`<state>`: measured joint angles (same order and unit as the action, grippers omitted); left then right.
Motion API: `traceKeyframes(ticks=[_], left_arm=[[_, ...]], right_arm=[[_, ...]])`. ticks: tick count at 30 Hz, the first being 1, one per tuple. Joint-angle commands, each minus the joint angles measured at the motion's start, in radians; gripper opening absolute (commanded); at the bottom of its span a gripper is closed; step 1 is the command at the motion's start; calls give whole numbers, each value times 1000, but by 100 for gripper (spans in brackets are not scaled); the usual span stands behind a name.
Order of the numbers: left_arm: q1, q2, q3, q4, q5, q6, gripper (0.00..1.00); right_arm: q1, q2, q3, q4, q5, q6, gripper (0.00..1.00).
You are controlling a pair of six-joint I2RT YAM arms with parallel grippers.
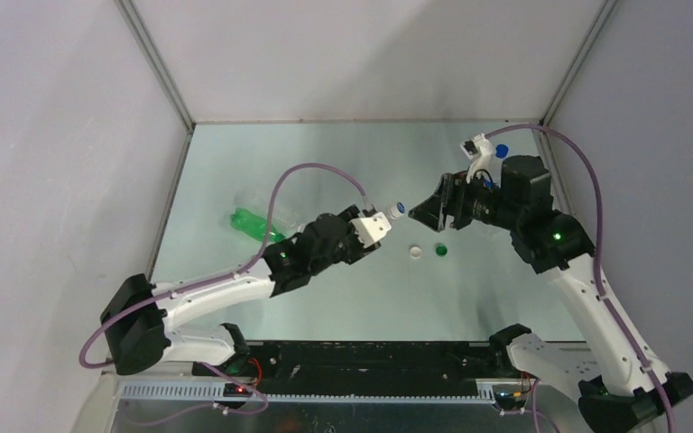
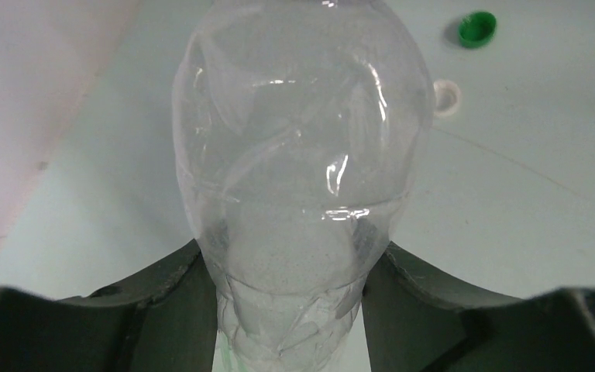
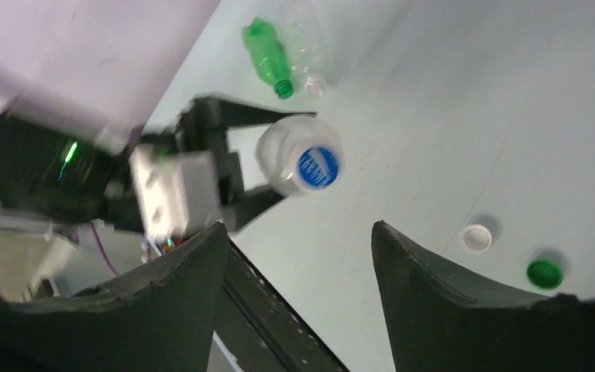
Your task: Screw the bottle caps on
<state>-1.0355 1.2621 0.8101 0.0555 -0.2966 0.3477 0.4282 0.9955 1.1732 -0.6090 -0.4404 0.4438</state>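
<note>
Left tool [image 1: 372, 225], foreground, pinches a clear bottle [image 2: 302, 155] over the bench [image 1: 325, 162], blue cap [image 3: 318, 167] on its neck. Behind lie a green bottle [image 3: 267, 58] and a second clear bottle [image 3: 306, 39]. White cap [image 3: 477, 238] and green cap [image 3: 545, 273] sit loose mid-bench. Right tool [image 3: 298, 229], spread and empty, faces the blue cap.

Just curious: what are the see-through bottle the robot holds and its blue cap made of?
The clear bottle looks like thin glossy plastic: see-through, with bright glints and creases in its wall. Its blue cap seems opaque, stiffer plastic with white print on top; blur hides finer detail.
</note>
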Motion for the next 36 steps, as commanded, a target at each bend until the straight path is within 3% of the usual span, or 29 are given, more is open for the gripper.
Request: traceKeyframes(ticks=[1, 6, 12, 36], left_arm=[[108, -65, 49, -178, 382, -34, 38], [154, -56, 124, -357, 608, 48, 38], [156, -48, 191, -439, 744, 98, 38], [155, 4, 284, -506, 804, 130, 38]], right_arm=[[-16, -88, 12, -12, -289, -416, 71], [-7, -121, 8, -128, -393, -845, 74], [60, -95, 7, -207, -344, -1067, 74], [109, -10, 7, -160, -390, -1082, 46]])
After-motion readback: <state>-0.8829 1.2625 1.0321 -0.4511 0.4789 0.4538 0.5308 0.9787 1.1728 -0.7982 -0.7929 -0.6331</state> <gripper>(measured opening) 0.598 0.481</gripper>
